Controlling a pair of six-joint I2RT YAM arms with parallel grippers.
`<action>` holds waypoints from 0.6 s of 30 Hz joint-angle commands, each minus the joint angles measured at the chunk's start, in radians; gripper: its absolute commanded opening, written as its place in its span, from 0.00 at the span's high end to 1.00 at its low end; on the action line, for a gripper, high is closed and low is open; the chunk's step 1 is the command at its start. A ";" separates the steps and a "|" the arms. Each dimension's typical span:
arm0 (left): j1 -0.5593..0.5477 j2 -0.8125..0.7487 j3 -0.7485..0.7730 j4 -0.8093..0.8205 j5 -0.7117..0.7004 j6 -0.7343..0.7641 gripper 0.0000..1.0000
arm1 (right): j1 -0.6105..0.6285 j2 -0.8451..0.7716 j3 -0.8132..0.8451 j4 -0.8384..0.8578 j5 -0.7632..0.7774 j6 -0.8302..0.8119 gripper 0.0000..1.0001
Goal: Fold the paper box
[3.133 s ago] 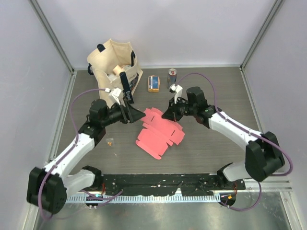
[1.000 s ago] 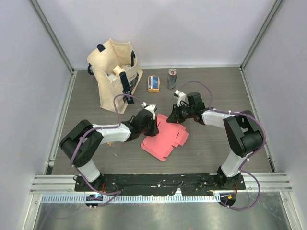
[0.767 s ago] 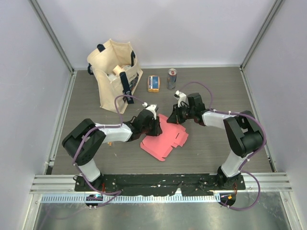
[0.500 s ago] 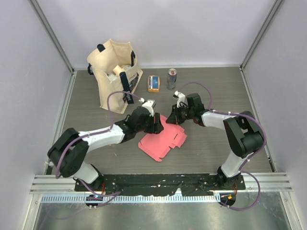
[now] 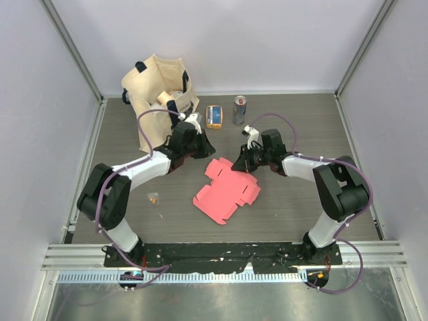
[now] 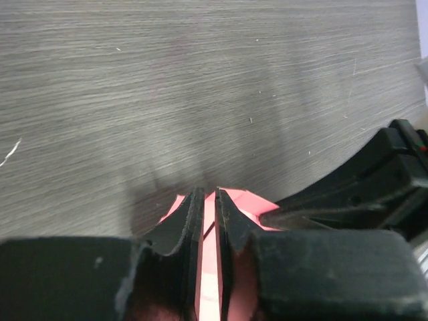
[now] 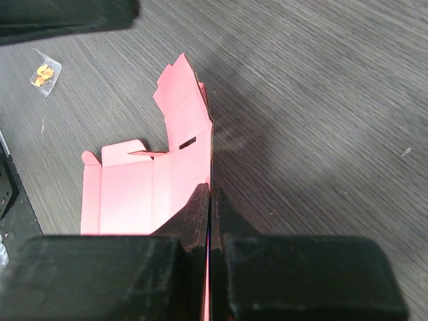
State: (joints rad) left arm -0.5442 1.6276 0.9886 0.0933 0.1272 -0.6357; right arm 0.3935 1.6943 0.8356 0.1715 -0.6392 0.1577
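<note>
The paper box [image 5: 226,190] lies flat and open on the table [image 5: 301,214], in the middle, between the two arms. The right gripper [image 5: 241,163] is at the box's far right corner. Its two fingers are pressed tight together on the thin edge of the pink card (the right wrist view shows the card going right in between them). The left gripper [image 5: 206,148] is just past the box's far left corner, near the beige bag [image 5: 157,87]. Its fingers are close together, with only a thin slit between them. Pink shows in that slit and around the tips, but I cannot tell if it is pinching the card. A small orange-and-blue packet [image 5: 214,116] and a can [image 5: 240,109] sit well behind the box.
</note>
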 commanded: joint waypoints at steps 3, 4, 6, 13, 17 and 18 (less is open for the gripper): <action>-0.013 0.092 0.107 -0.040 0.031 0.013 0.90 | 0.002 -0.058 0.005 0.054 -0.027 0.000 0.98; -0.016 0.097 0.111 -0.040 0.025 0.016 0.91 | 0.002 -0.058 0.005 0.054 -0.028 -0.001 0.98; -0.025 0.109 0.113 -0.041 0.019 0.016 0.92 | 0.002 -0.061 0.003 0.056 -0.034 0.002 0.98; -0.045 0.126 0.125 -0.055 -0.018 0.013 0.92 | 0.005 -0.071 -0.006 0.082 -0.054 0.009 0.98; -0.071 0.136 0.136 -0.066 -0.021 0.019 0.92 | 0.010 -0.076 -0.015 0.095 -0.062 0.014 0.98; -0.077 0.140 0.136 -0.066 -0.021 0.019 0.92 | 0.010 -0.076 -0.016 0.100 -0.060 0.020 0.99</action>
State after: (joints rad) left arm -0.5926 1.7588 1.0828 0.0257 0.1139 -0.6262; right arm 0.3935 1.6661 0.8249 0.1997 -0.6739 0.1638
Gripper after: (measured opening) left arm 0.080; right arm 0.043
